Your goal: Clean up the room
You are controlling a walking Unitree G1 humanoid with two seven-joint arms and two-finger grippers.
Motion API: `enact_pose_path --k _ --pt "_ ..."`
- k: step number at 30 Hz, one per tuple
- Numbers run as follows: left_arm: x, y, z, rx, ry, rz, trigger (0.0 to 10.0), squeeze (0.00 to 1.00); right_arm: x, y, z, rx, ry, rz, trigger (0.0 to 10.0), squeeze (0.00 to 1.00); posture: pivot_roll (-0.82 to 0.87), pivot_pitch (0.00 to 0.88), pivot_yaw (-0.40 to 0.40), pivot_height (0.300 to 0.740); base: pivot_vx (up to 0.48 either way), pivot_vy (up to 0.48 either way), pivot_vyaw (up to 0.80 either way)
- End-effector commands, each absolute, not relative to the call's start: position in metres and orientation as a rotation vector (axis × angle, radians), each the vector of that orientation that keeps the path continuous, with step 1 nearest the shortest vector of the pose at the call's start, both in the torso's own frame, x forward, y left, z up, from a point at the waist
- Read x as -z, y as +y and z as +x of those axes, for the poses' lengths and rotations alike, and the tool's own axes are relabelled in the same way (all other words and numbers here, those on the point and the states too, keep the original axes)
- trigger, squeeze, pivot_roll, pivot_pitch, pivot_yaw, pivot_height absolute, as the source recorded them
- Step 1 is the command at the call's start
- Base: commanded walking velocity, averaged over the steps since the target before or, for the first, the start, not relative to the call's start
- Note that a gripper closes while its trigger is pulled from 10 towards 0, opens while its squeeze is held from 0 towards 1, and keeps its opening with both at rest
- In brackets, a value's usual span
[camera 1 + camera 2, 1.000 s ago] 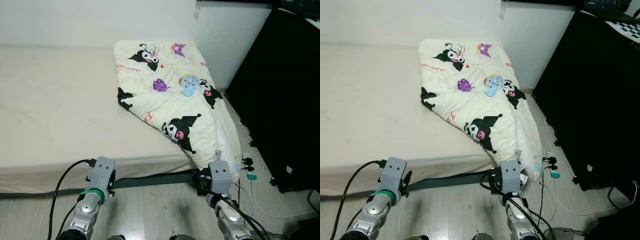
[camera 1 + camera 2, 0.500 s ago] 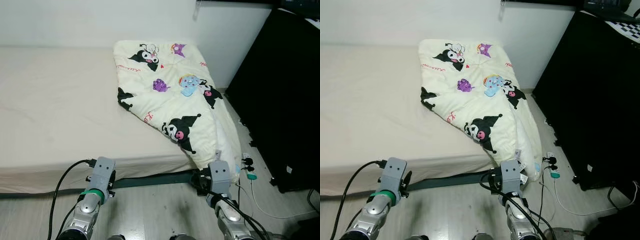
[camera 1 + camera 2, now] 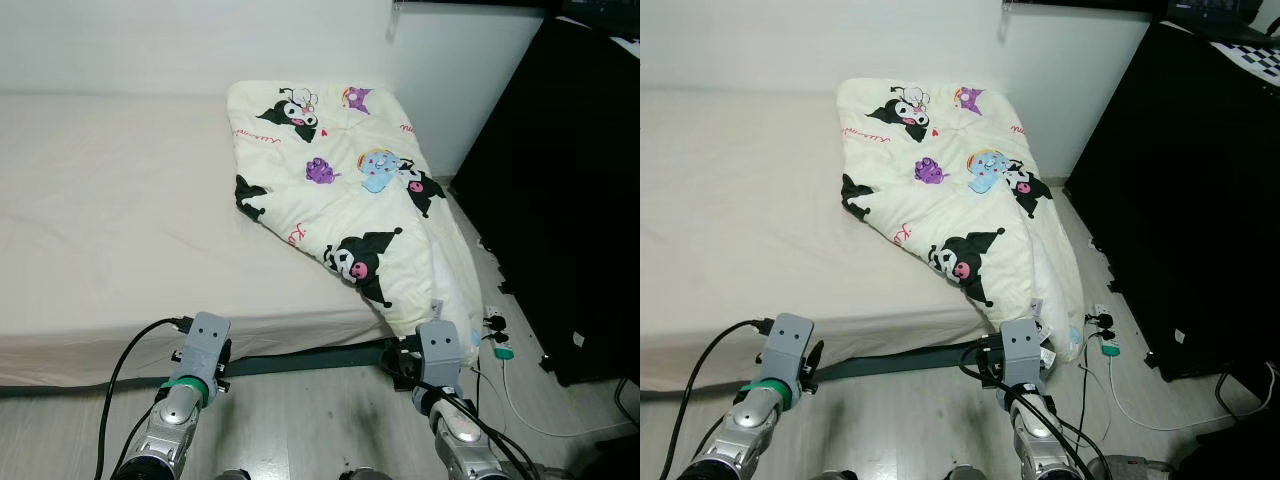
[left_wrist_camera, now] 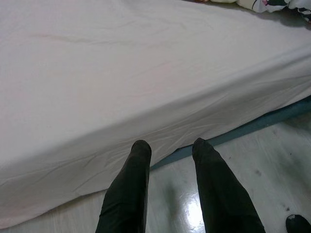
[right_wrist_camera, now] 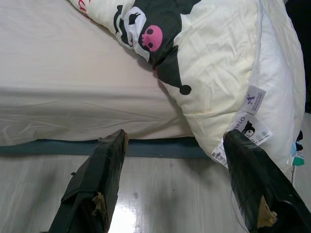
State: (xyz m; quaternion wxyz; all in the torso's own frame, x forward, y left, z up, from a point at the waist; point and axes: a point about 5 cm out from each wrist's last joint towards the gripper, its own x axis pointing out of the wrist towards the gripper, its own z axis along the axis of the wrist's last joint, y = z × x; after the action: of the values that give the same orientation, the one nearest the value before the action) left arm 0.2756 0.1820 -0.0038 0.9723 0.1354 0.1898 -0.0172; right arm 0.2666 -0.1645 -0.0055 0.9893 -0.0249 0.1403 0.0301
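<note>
A cream quilt (image 3: 340,190) printed with black cartoon characters lies crumpled on the right side of the bed (image 3: 110,210). Its lower corner hangs over the bed's edge toward the floor. In the right wrist view, my right gripper (image 5: 177,137) is open well above the floor, facing the hanging quilt corner (image 5: 218,58) and its white tags (image 5: 252,99). My left gripper (image 4: 170,145) is open before the bed's bare white sheet (image 4: 146,73), holding nothing. Both arms show at the bottom of the eye views, the left arm (image 3: 195,360) and the right arm (image 3: 438,360).
A tall black cabinet (image 3: 570,180) stands on the right, leaving a narrow strip of floor beside the bed. A plug and white cables (image 3: 498,340) lie on the floor there. A dark bed frame rail (image 3: 300,360) runs under the mattress. A white wall is behind.
</note>
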Motion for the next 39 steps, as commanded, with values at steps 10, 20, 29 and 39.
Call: enact_pose_path --k 10,20,29,39 --pt "0.0101 0.1814 0.2701 0.046 0.41 0.285 10.0 0.0 0.0104 -0.1678 0.2629 -0.047 0.312 -0.045 10.0 0.0 0.01 0.038 -0.021 0.74 0.0 0.0 0.0" --pt "0.0102 0.1816 0.2698 0.045 0.41 0.285 10.0 0.0 0.0106 -0.1677 0.2627 -0.046 0.313 -0.043 10.0 0.0 0.01 0.04 -0.022 0.74 0.0 0.0 0.0" --pt "0.0107 0.1813 0.2696 0.05 0.413 0.287 10.0 0.0 0.0105 -0.1674 0.2631 -0.045 0.313 -0.042 10.0 0.0 0.01 0.039 -0.021 0.74 0.0 0.0 0.0" --pt "0.0101 0.1795 0.2705 0.058 0.409 0.289 10.0 0.0 0.0102 -0.1667 0.2634 -0.047 0.312 -0.042 10.0 0.0 0.01 0.04 -0.019 0.74 0.0 0.0 0.0"
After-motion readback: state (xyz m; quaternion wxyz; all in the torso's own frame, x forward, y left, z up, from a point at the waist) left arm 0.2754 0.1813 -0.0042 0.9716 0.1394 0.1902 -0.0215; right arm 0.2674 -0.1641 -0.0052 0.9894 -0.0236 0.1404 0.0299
